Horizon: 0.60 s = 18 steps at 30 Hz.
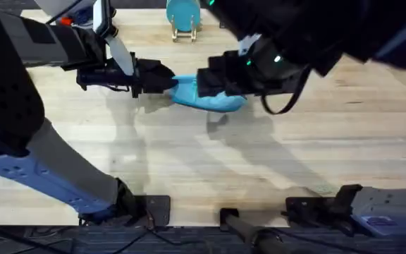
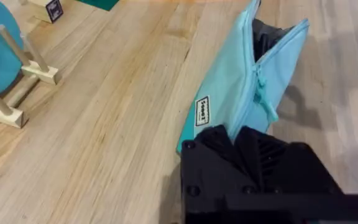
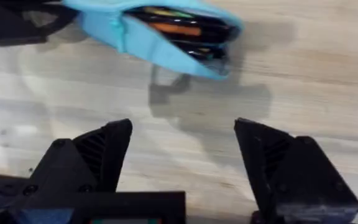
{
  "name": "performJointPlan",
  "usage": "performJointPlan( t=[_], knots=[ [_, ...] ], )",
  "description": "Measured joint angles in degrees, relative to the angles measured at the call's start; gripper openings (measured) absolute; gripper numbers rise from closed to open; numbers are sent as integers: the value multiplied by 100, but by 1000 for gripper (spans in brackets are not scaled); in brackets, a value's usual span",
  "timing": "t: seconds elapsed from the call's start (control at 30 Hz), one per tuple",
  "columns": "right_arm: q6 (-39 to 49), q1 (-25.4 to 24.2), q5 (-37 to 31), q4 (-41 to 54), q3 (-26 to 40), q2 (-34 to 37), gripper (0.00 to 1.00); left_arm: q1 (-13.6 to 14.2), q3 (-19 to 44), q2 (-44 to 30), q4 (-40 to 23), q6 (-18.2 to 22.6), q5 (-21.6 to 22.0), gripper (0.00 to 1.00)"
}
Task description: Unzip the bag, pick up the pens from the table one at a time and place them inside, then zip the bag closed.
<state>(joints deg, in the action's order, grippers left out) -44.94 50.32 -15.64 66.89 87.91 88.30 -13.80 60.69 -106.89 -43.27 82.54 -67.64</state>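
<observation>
The light-blue bag (image 1: 213, 99) lies across the far middle of the table (image 1: 210, 169). My left gripper (image 1: 162, 79) is shut on the bag's left end. In the left wrist view my left gripper (image 2: 240, 138) pinches the fabric of the bag (image 2: 229, 93), whose zipper (image 2: 263, 93) stands apart. My right gripper (image 1: 213, 81) hovers over the bag's right part. Seen from the right wrist, that gripper (image 3: 182, 134) is open with nothing between its fingers. Beyond it the bag (image 3: 142, 37) gapes, with dark and orange pens (image 3: 179, 28) inside.
A round teal disc on a wooden stand (image 1: 183, 17) sits at the far edge behind the bag, close to my left gripper, and appears again as the disc's stand (image 2: 17, 81) in the left wrist view. Bare wood stretches from the bag to the near edge.
</observation>
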Motion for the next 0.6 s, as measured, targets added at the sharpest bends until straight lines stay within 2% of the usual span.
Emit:
performJointPlan(
  t=[0.43, 0.6],
  knots=[
    [-769, 634, -77, -477, -43, 97, 996, 0, 0, 2, 0, 0, 0, 39],
    [-1049, 722, -222, -581, -43, 212, 998, 0, 0, 0, 0, 0, 0, 39]
  ],
)
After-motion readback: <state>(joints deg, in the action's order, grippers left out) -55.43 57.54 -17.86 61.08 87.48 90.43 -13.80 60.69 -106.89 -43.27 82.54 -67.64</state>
